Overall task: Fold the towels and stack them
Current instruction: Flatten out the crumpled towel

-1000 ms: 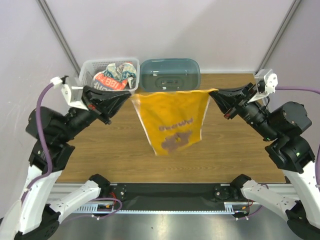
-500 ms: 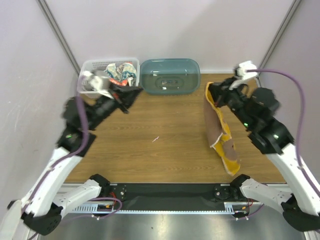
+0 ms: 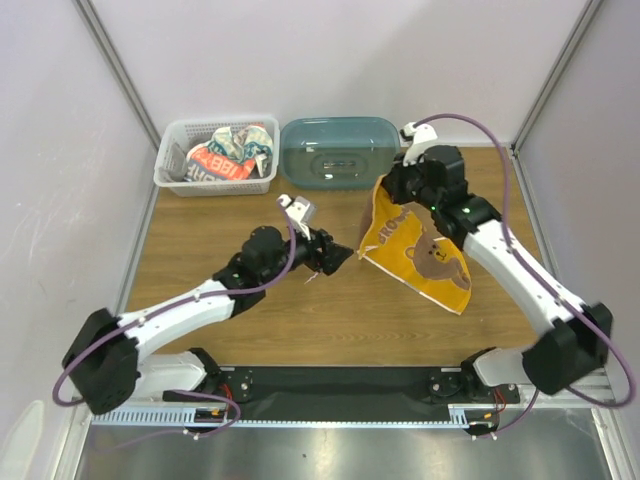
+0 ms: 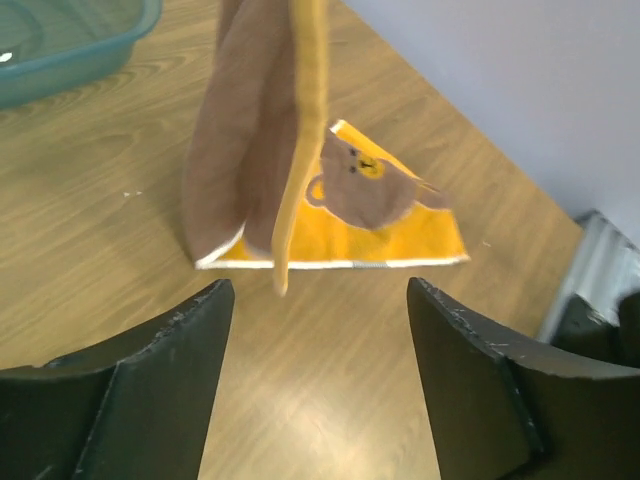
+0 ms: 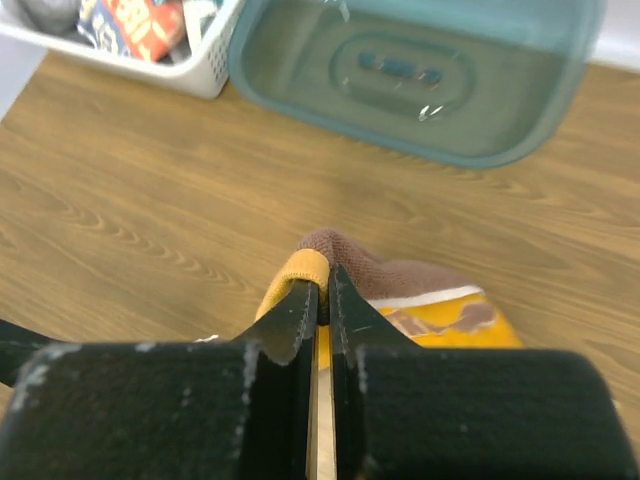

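right gripper (image 3: 386, 193): fingers pressed together on the top corner of the brown-and-orange towel (image 3: 415, 255), pinching a rolled orange edge; its own wrist camera shows this end-on.
left gripper (image 3: 338, 256): fingers spread wide with nothing between them, well above the wood, pointing toward 3 o'clock at the towel's left edge; from above i cannot tell whether it touches the cloth.
brown-and-orange towel: at about 2 o'clock from the middle of the table (image 3: 190, 235); one corner is lifted and the rest slopes down toward 5 o'clock onto the wood, orange face and bear print up.
hanging part: in the left wrist view it is a folded drape, brown side outward, with an orange edge down the front; the frame cuts off its top.
lettering: creased below the lifted corner, only partly readable.
pinched corner: hidden from above by the right wrist.
white printed towel (image 3: 222, 162): crumpled in the basket (image 3: 215, 187) at 11 o'clock, red and blue letters showing; the basket walls hide its lower part.
grey towel (image 5: 45, 10): only a grey patch at the basket's end, cut off by the frame's top edge and hard to make out.
tub (image 3: 340, 183): at 12 o'clock, just beside the basket on its 3 o'clock side; the right wrist view cuts off its far rim.
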